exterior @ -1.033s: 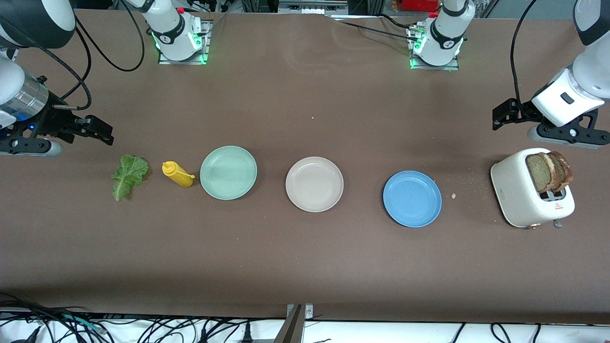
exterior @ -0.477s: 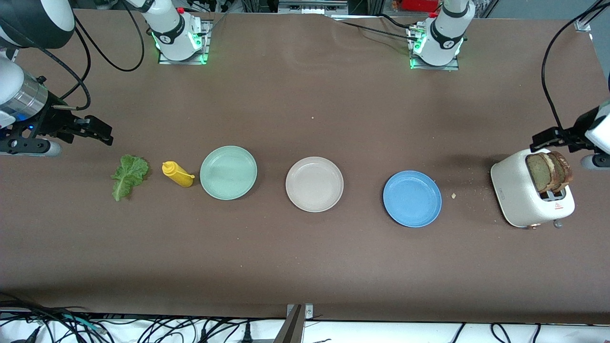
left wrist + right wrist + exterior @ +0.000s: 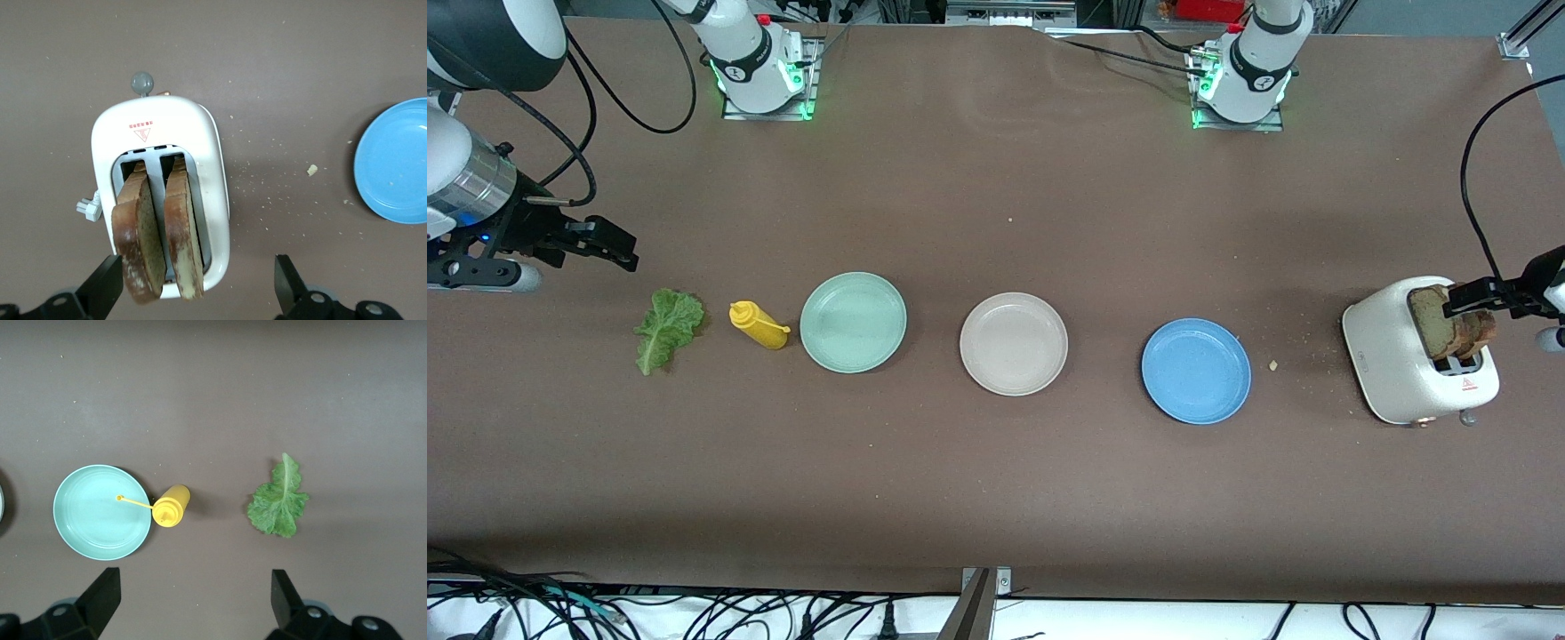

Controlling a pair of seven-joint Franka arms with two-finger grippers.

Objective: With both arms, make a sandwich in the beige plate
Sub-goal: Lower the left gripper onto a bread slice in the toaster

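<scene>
You see left gripper (image 3: pixel 1476 298) over toaster (image 3: pixel 1392 364), jaws spread, arm cut off at frame edge | two bread slices (image 3: pixel 160 240) upright in slots | beige plate (image 3: pixel 1014 343) bare between green plate (image 3: pixel 853 322) and blue plate (image 3: pixel 1196 371) | right gripper (image 3: pixel 618 249) waits, jaws apart, above lettuce (image 3: pixel 665 327), beside mustard bottle (image 3: pixel 758 325).

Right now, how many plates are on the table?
3, in a row across the table: the green plate toward the right arm's end, the beige plate in the middle, the blue plate toward the left arm's end. None seems hidden.
</scene>
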